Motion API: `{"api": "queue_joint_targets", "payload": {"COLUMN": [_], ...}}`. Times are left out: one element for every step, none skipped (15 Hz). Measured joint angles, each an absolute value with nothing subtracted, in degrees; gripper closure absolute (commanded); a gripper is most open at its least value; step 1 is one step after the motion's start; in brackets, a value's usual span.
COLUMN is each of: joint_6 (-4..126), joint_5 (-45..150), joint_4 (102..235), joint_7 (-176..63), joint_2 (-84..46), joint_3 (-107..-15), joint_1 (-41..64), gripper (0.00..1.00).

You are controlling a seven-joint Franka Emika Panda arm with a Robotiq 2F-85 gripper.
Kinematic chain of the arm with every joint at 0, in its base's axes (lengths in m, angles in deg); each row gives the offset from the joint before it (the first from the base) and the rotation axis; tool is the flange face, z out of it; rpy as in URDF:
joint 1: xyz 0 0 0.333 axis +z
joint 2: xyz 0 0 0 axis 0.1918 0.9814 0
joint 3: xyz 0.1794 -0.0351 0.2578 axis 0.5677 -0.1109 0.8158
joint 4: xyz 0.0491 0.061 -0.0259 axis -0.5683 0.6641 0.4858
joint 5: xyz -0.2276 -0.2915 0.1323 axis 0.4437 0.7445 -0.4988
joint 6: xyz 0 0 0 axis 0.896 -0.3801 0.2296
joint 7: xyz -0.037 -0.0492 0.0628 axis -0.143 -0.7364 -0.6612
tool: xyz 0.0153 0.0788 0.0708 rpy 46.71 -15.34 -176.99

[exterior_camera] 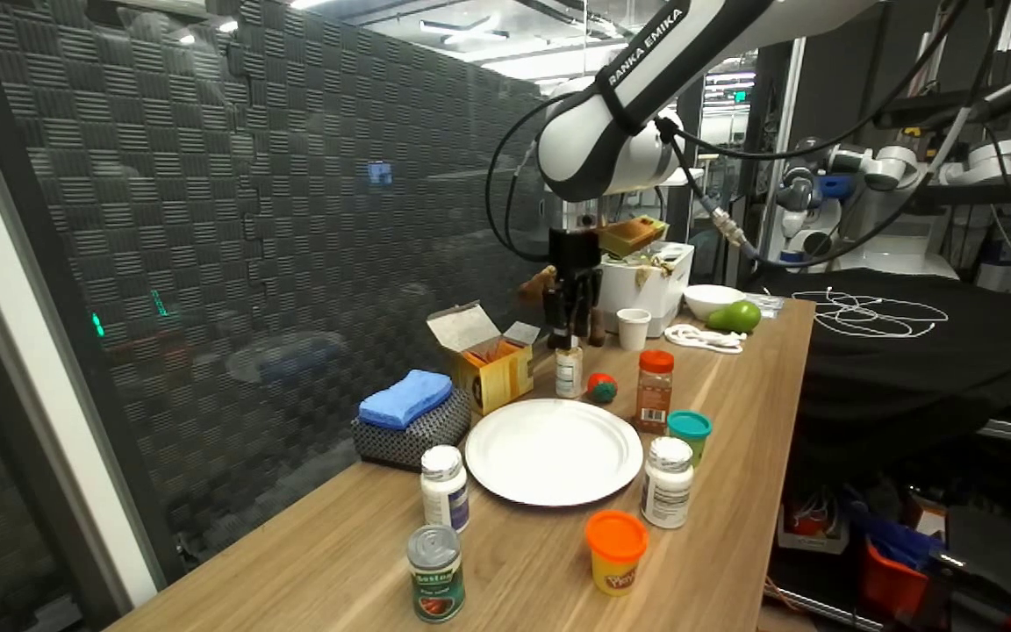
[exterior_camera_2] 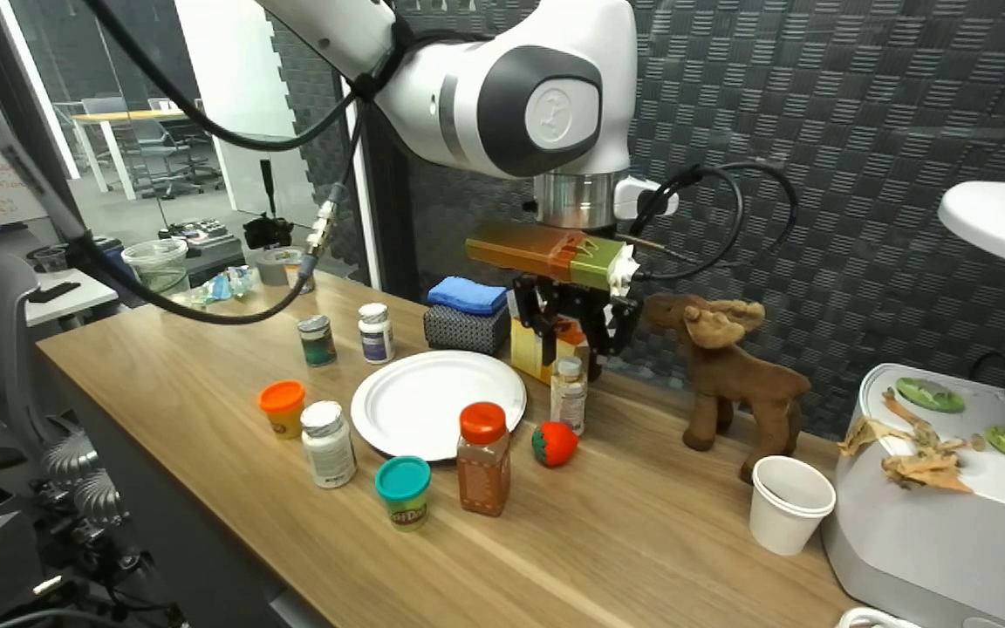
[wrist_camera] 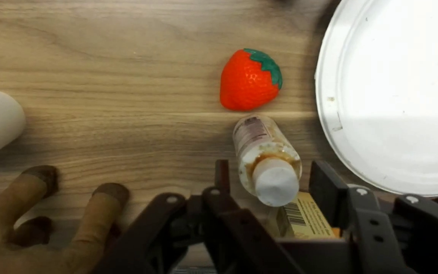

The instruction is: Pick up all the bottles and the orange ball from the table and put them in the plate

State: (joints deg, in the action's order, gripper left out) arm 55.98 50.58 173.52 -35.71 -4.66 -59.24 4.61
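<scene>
My fingers (wrist_camera: 329, 194), foremost in the wrist view, stand parted slightly wider than the white-capped bottle (wrist_camera: 268, 161) upright between them, gripping nothing; I see it toward the edge of the tabletop (exterior_camera_2: 625, 523) along the dark wall (exterior_camera_2: 886, 218).

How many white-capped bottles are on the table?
3: a bottle under the gripper, a bottle near the can, a bottle between the orange-lidded tub and teal-lidded tub. Others may be hidden.

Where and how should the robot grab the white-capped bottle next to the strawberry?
Probably by its upper sides, just under the cap, coming straight down: the bottle stands upright, the open hand straddles it, and the yellow box close by might block a sideways reach.
</scene>
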Motion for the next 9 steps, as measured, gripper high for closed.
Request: {"api": "queue_joint_targets", "payload": {"joint_6": [55.91,55.88,55.88,55.88,55.88,55.88,55.87,55.87,55.87], "joint_5": [50.58,50.58,50.58,50.58,50.58,50.58,50.58,50.58,50.60], "joint_4": [173.10,172.71,172.41,172.20,172.02,171.90,171.85,171.81,171.73], "joint_7": [-35.71,-35.71,-35.71,-35.71,-35.71,-35.71,-35.71,-35.71,-35.71], "joint_2": [-4.40,-4.15,-3.92,-3.76,-3.63,-3.54,-3.53,-3.53,-3.58], "joint_3": [-59.24,-59.24,-59.24,-59.24,-59.24,-59.24,-59.23,-59.23,-59.24], "joint_1": [4.49,4.39,4.32,4.28,4.26,4.26,4.26,4.26,4.26], "gripper": [0.80,0.85,0.85,0.81,0.81,0.82,0.82,0.82,0.82]}}
